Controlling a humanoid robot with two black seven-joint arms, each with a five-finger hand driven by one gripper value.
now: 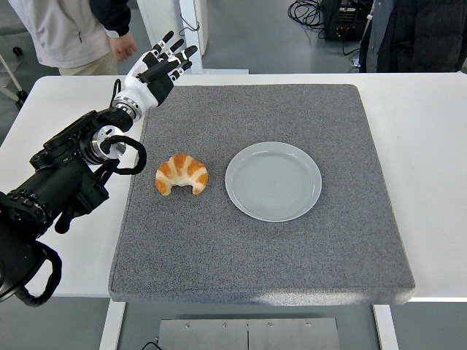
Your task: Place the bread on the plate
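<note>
One croissant (182,174) lies just left of the plate (273,181), untouched, since the left hand (157,69) hovers beyond it, fingers spread, empty.

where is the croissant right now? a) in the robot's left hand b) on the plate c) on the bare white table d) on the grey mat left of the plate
d: the croissant lies on the grey mat, left of the empty plate and apart from it; the left hand is open, up at the mat's far left corner.
</note>
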